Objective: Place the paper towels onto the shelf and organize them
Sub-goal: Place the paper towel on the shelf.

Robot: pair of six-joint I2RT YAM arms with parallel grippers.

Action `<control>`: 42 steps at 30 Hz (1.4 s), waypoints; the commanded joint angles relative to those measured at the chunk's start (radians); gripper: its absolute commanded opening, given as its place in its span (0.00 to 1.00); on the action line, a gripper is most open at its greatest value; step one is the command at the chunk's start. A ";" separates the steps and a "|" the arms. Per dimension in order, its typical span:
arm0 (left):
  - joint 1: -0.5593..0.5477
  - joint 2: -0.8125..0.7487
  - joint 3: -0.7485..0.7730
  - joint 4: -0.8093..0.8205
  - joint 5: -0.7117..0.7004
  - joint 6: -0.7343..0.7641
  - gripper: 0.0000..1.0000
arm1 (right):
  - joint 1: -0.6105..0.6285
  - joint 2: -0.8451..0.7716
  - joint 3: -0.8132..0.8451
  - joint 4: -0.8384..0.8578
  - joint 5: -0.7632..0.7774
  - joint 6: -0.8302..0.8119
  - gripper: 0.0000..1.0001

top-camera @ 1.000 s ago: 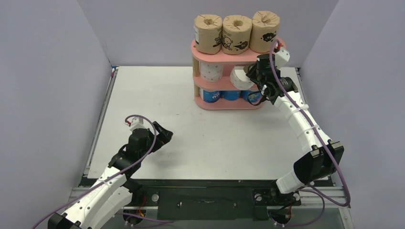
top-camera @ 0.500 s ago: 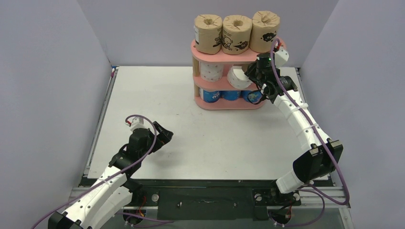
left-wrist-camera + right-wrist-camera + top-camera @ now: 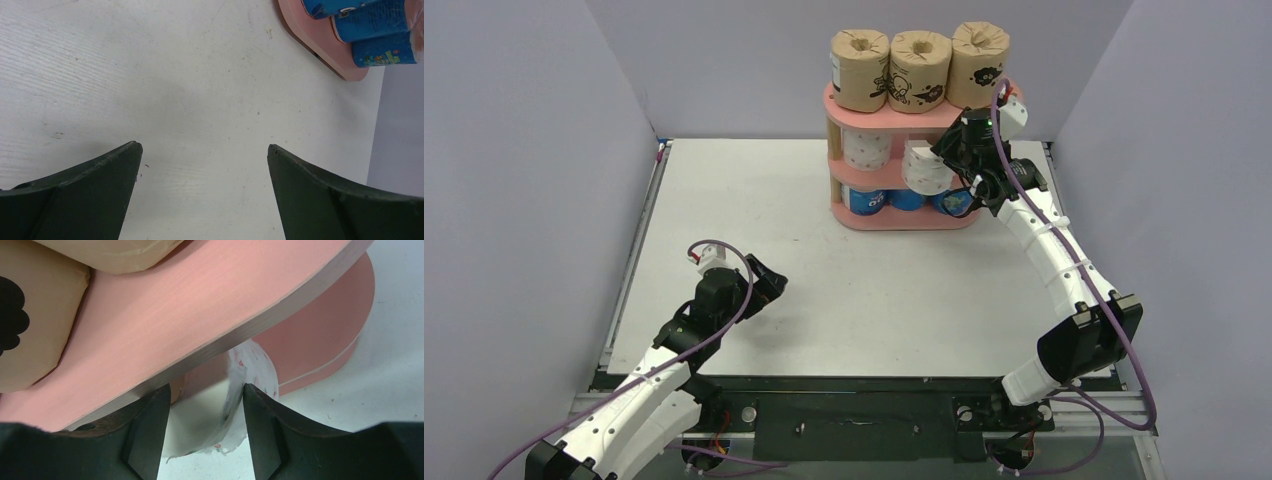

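The pink shelf [image 3: 836, 101] stands at the back of the table. Three brown paper towels [image 3: 919, 70] line its top board, three blue ones [image 3: 907, 200] its bottom board. One white dotted roll [image 3: 864, 150] stands on the middle tier's left. My right gripper [image 3: 951, 155] reaches in from the right; a second white roll [image 3: 924, 168] stands upright at that tier's front edge between its fingers. In the right wrist view, under the pink board [image 3: 200, 315], the roll [image 3: 210, 415] fills the gap of the gripper [image 3: 206, 387]; whether it is clamped cannot be told. My left gripper [image 3: 769, 285] is open and empty.
Grey walls close in the table on three sides. In the left wrist view the left gripper [image 3: 202, 147] hovers over bare white tabletop, with the shelf's base [image 3: 320, 45] and blue rolls [image 3: 370, 25] at the upper right. A brown roll [image 3: 35, 315] shows above the right fingers.
The white roll at the right gripper has turned from lying tilted to standing upright on the middle tier. The right wrist edged up and toward the shelf. The left arm has stayed put.
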 commanded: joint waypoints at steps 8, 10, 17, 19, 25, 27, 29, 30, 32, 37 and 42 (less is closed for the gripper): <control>0.006 0.002 0.029 0.052 0.018 0.000 0.96 | -0.008 -0.024 0.014 0.090 -0.009 0.003 0.57; 0.007 0.003 0.028 0.055 0.020 -0.001 0.96 | -0.009 -0.040 -0.019 0.105 -0.010 0.001 0.58; 0.006 0.001 0.023 0.057 0.030 -0.004 0.96 | -0.011 -0.122 -0.170 0.231 -0.045 0.023 0.56; 0.006 0.002 0.022 0.060 0.034 -0.007 0.96 | -0.013 -0.137 -0.211 0.276 -0.064 0.033 0.56; 0.006 -0.002 0.019 0.060 0.039 -0.011 0.96 | -0.014 -0.167 -0.310 0.405 -0.103 0.061 0.56; 0.007 -0.004 0.017 0.060 0.039 -0.013 0.96 | -0.016 -0.168 -0.322 0.432 -0.110 0.067 0.56; 0.007 -0.005 0.016 0.061 0.040 -0.014 0.96 | -0.019 -0.165 -0.325 0.445 -0.114 0.075 0.57; 0.007 -0.006 0.016 0.062 0.041 -0.014 0.96 | -0.020 -0.163 -0.326 0.454 -0.118 0.082 0.57; 0.007 -0.005 0.016 0.061 0.039 -0.014 0.96 | -0.021 -0.161 -0.326 0.463 -0.114 0.088 0.57; 0.007 0.001 0.017 0.067 0.040 -0.014 0.96 | -0.022 -0.141 -0.298 0.465 -0.111 0.098 0.59; 0.007 0.008 0.016 0.073 0.042 -0.014 0.96 | -0.025 -0.132 -0.279 0.450 -0.114 0.095 0.60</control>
